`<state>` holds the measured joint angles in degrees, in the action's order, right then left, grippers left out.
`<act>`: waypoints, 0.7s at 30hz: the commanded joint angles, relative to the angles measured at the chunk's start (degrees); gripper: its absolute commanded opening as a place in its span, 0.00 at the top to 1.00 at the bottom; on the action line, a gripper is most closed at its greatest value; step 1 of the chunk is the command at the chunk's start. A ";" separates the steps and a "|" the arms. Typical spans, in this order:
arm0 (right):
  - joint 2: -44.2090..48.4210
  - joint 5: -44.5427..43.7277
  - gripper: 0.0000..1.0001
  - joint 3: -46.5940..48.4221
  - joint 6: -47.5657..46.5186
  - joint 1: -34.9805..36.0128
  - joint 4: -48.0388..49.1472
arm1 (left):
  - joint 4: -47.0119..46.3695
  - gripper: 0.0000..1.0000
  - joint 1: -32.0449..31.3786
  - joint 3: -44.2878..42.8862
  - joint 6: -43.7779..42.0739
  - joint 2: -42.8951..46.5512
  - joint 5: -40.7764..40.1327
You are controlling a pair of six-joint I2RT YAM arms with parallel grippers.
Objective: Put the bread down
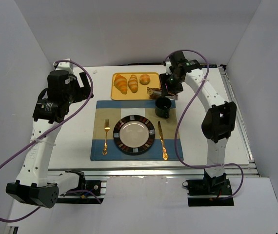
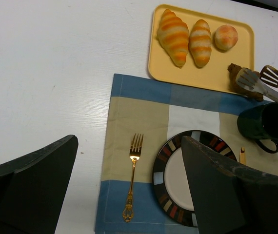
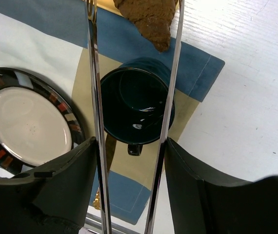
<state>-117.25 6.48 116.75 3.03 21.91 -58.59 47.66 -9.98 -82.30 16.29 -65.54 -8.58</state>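
Note:
My right gripper point(image 3: 130, 141) is closing on a pair of metal tongs point(image 3: 94, 73). The tong tips are open around a brown piece of bread point(image 3: 151, 17) at the near right corner of the yellow tray point(image 1: 151, 78), just beyond the dark green mug point(image 3: 136, 100). In the top view the bread point(image 1: 153, 91) lies on the tray's edge by the tong tips. Two striped croissants point(image 1: 121, 83) and a round roll point(image 1: 145, 79) lie on the tray. The striped-rim plate point(image 1: 152, 132) sits bare on the placemat. My left gripper point(image 2: 129, 141) is open and empty, high above the bare table left of the placemat.
A blue and beige placemat point(image 1: 100, 109) holds a gold fork point(image 1: 106, 136) left of the plate and a gold knife point(image 1: 162, 140) right of it. The mug point(image 1: 163, 107) stands at the mat's far right. White walls enclose the table on three sides.

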 commanded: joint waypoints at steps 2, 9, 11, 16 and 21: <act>-1.05 -2.43 0.40 0.76 -0.39 0.76 -0.12 | 0.50 0.02 -0.22 0.04 -0.82 1.55 -0.65; -1.75 -4.37 0.44 1.29 -0.39 1.11 -0.21 | 0.68 0.02 -0.22 0.30 -0.83 1.73 -0.65; -1.75 -4.63 0.52 1.20 -0.48 1.12 -0.30 | 0.68 0.02 -0.22 0.39 -0.83 1.91 -0.74; -0.79 -5.43 0.70 2.51 -0.30 1.29 -0.30 | 0.86 0.02 -0.22 0.48 -0.83 2.08 -0.91; 1.58 -4.81 0.71 8.22 0.14 1.91 -0.21 | 0.51 0.02 -0.22 0.65 -0.56 2.08 -0.56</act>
<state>-119.37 1.67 119.48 2.83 23.33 -59.48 48.05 -9.98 -82.11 15.92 -65.28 -8.64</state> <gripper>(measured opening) 0.479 0.983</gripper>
